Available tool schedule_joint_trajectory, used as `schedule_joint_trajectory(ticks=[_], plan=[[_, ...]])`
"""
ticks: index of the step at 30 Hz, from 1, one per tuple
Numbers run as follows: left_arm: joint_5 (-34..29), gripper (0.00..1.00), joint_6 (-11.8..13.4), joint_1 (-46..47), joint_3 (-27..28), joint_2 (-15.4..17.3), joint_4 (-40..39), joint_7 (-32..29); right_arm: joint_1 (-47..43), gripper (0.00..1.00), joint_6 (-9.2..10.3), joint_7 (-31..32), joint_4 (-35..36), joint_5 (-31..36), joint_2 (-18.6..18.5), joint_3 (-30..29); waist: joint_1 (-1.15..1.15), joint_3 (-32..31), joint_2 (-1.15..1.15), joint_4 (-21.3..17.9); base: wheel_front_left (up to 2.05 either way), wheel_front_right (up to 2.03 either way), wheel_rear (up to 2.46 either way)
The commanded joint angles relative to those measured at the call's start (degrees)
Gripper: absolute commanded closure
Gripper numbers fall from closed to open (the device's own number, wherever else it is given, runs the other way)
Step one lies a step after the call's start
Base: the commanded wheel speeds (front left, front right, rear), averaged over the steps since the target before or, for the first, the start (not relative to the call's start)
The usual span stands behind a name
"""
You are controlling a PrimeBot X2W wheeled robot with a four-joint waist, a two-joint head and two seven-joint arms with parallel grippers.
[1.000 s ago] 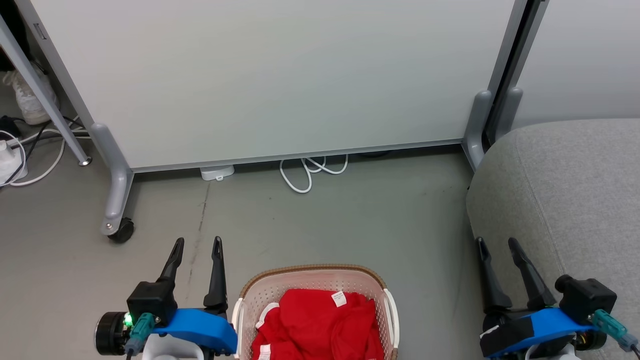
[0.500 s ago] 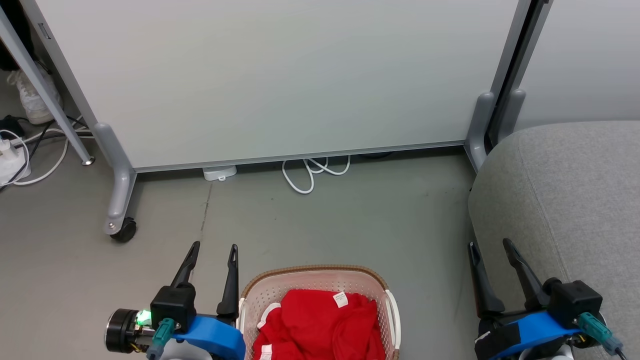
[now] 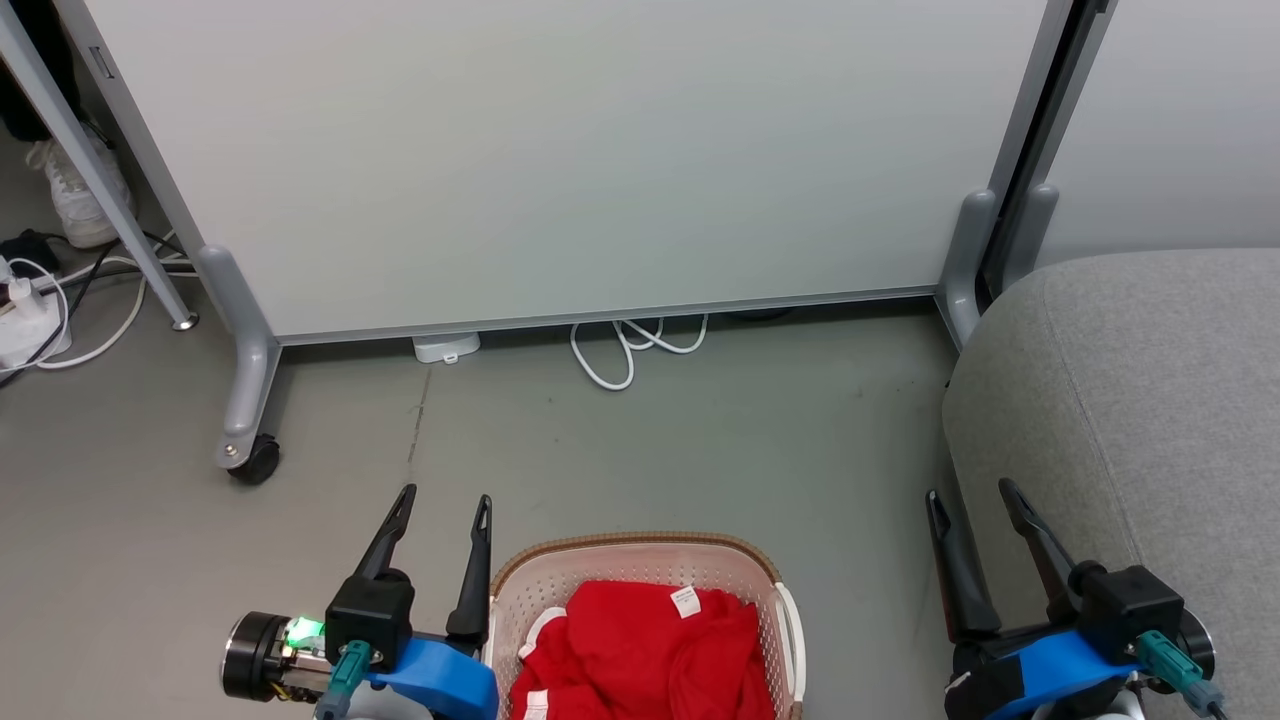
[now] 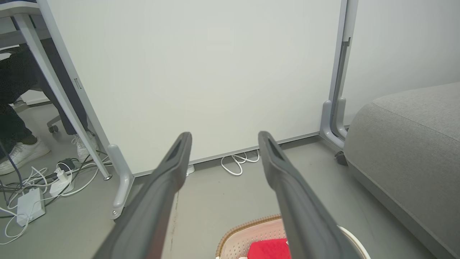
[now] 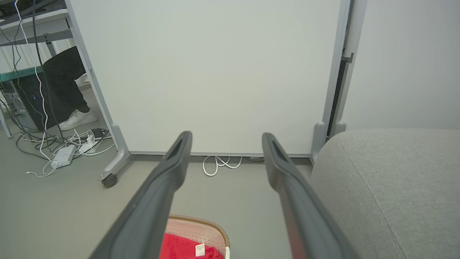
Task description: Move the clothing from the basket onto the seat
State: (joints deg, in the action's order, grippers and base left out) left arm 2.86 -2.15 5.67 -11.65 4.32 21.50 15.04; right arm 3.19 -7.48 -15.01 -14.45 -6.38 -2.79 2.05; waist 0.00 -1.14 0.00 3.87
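While the left gripper [image 3: 446,496] and right gripper [image 3: 970,490] stood spread and empty either side of the basket [image 3: 640,543], the red clothing [image 3: 640,650] lay heaped inside it, near the grey seat [image 3: 1150,400]. A shallow pinch might drag a second garment over the rim onto the floor [image 3: 700,440]. The right wrist view caught a person's leg [image 5: 66,79], where the head view stopped a little above the white shoe [image 3: 75,195].

One basket [image 3: 630,541]. One heap of red clothing [image 3: 640,650] inside it; cannot tell how many garments. One small white label [image 3: 686,602] on top. One grey seat [image 3: 1130,400]. Two grippers: left gripper [image 3: 446,497] and right gripper [image 3: 969,490], two dark fingers [image 3: 475,570] apiece. Two white panels [image 3: 560,160] on the floor [image 3: 700,440], with two casters [image 3: 253,462] seen. One looped white cable [image 3: 630,352]. Two white shoes [image 4: 21,156].
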Motion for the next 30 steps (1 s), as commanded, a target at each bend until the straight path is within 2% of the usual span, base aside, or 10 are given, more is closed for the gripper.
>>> schedule_joint_trajectory(ticks=[1,12,20,30], plan=[[-0.1,0.00,-0.2,0.4,0.3,0.0,0.1,0.2,-0.5,0.00,-0.03,-0.3,-0.1,0.1,-0.2,0.0,0.00,0.0,0.00,0.0,0.00,0.00,0.00],[-0.6,0.00,-0.8,0.5,1.1,-0.2,0.8,0.2,-0.4,0.00,-0.03,-0.3,0.0,-0.3,-0.2,0.1,0.00,0.0,0.00,-0.5,0.00,0.00,0.00],[-2.3,0.00,-2.8,4.8,-0.8,2.0,4.3,0.2,1.3,0.00,-0.03,-0.2,0.4,-0.1,-0.2,0.7,0.00,2.4,0.00,-3.5,0.00,0.00,0.00],[-3.6,0.00,-4.9,15.9,-5.5,6.0,15.8,0.2,6.3,0.00,-0.03,-0.2,2.0,-0.7,-0.2,1.5,0.00,13.5,0.00,-10.1,0.00,0.00,0.00]])
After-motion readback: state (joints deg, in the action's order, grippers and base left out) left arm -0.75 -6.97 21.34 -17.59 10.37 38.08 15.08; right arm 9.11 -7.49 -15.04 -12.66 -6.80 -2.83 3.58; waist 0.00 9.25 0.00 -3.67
